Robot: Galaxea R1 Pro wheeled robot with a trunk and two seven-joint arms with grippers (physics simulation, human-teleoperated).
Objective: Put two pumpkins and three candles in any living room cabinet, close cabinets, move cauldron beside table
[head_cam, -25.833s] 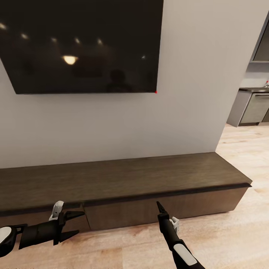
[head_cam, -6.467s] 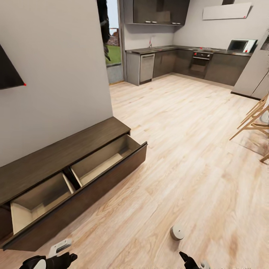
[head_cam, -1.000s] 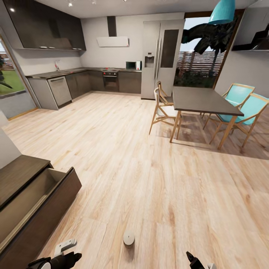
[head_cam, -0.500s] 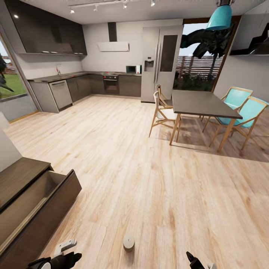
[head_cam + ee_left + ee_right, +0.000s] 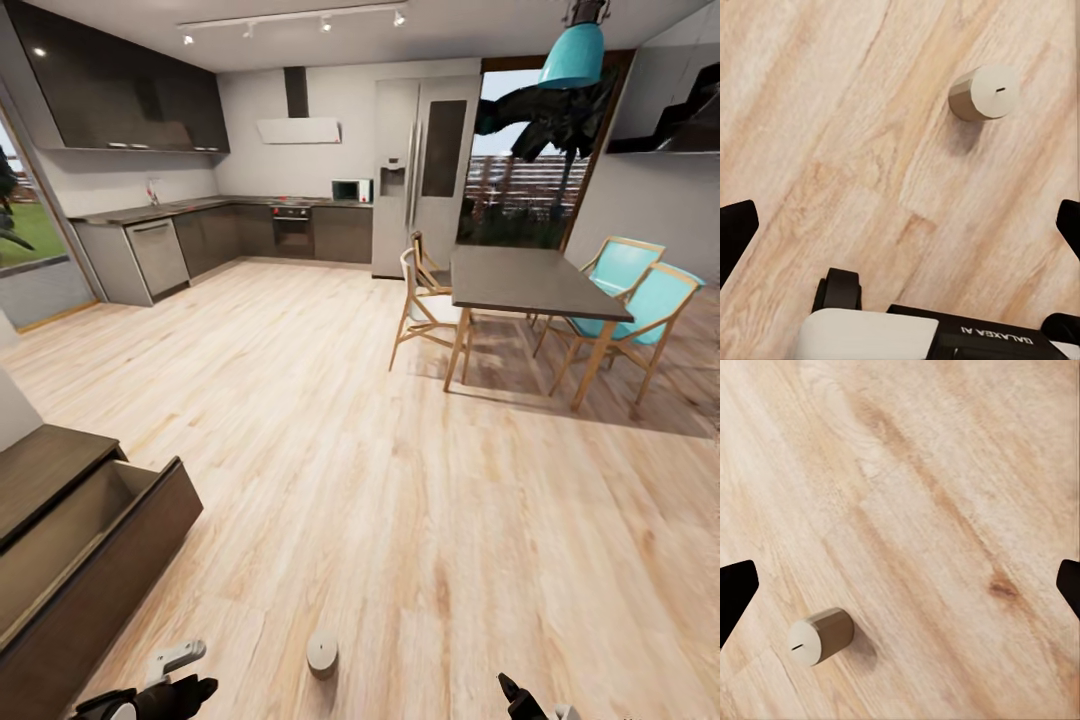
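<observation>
On the pale wood-plank floor [image 5: 400,480], a small stubby grey-white candle [image 5: 322,654] stands upright between the left gripper [image 5: 185,690] and right gripper [image 5: 512,692], touching neither. Both grippers are spread wide open and empty. The long dark-brown wood cabinet [image 5: 60,470] has its drawer [image 5: 95,560] pulled out. Compared with half a second ago, the view has shifted, placing the candle lower and further left in frame
</observation>
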